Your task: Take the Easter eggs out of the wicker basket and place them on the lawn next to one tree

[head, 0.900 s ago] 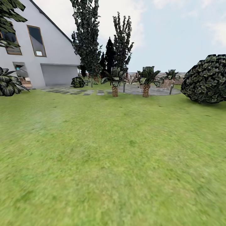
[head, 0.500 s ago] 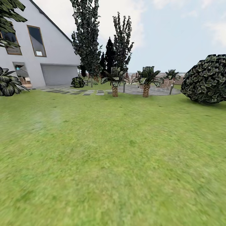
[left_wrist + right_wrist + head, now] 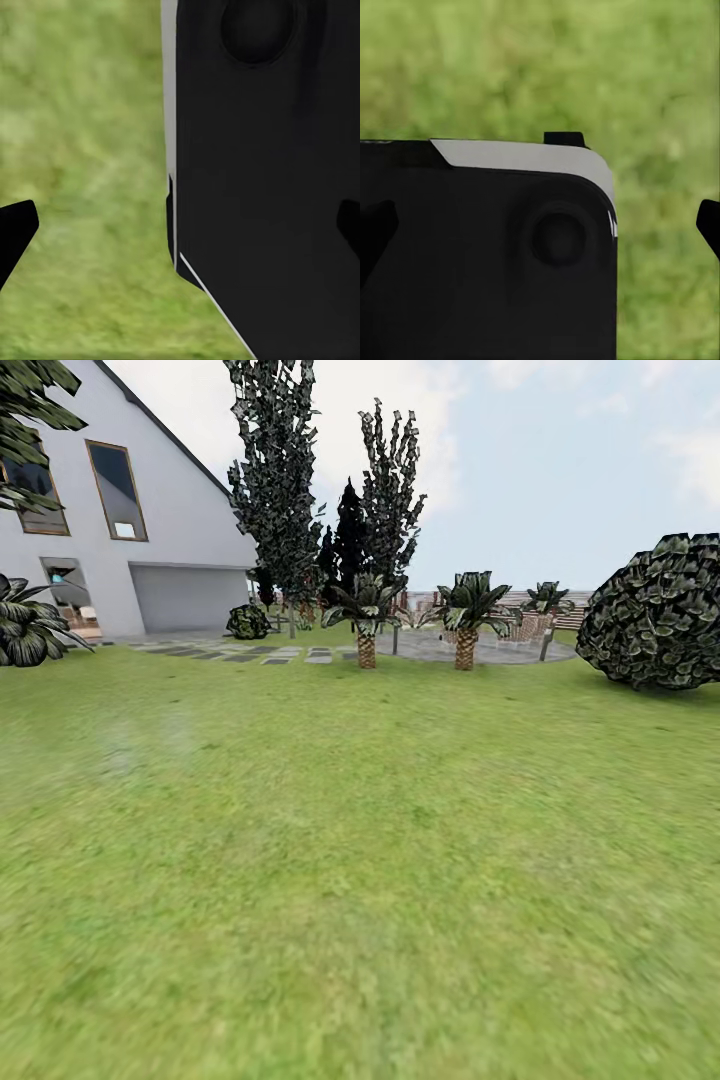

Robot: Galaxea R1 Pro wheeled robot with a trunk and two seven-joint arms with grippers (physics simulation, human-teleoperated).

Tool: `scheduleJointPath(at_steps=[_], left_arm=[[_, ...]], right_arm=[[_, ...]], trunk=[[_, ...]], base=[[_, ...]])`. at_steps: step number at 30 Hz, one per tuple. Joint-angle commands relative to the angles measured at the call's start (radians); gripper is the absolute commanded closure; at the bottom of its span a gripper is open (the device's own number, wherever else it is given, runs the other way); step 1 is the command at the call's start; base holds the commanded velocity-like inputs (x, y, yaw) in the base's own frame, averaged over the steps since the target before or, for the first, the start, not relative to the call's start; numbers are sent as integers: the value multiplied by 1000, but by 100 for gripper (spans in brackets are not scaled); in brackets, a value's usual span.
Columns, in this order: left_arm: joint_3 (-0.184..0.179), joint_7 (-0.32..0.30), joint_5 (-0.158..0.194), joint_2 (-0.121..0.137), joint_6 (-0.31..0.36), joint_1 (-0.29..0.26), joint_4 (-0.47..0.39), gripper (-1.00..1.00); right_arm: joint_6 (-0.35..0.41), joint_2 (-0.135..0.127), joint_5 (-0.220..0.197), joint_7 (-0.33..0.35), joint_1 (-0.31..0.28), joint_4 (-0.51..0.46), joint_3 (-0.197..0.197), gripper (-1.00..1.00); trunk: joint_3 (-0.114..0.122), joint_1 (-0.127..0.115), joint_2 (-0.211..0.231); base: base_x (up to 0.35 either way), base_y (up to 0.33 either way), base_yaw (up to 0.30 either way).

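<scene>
The lawn (image 3: 360, 880) spreads ahead; beyond it stand palms (image 3: 466, 620) and poplars (image 3: 275, 470). Left claw (image 3: 180, 225) and right claw (image 3: 540, 225) are spread, empty. Risk: choosing the wrong tree.

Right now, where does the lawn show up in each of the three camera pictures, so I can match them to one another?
Head view: the lawn spreads across the whole lower part, running up to the palms and the house.
Left wrist view: the lawn shows as blurred green beside a dark robot panel.
Right wrist view: the lawn lies beyond another dark robot panel.
Shared landmark: the mottled green grass itself.
</scene>
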Motion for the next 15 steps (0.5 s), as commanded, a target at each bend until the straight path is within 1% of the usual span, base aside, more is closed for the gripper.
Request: scheduleJointPath(at_steps=[1, 15], left_arm=[[0, 0, 0, 0, 0, 0, 0, -100], [0, 0, 0, 0, 0, 0, 0, -100]], right_arm=[[-3, 0, -1, 0, -1, 1, 0, -100], [-3, 1, 7, 2, -1, 1, 4, -100]], trunk=[[-1, 0, 0], [-1, 0, 0]], base=[[0, 0, 0], [0, 0, 0]])
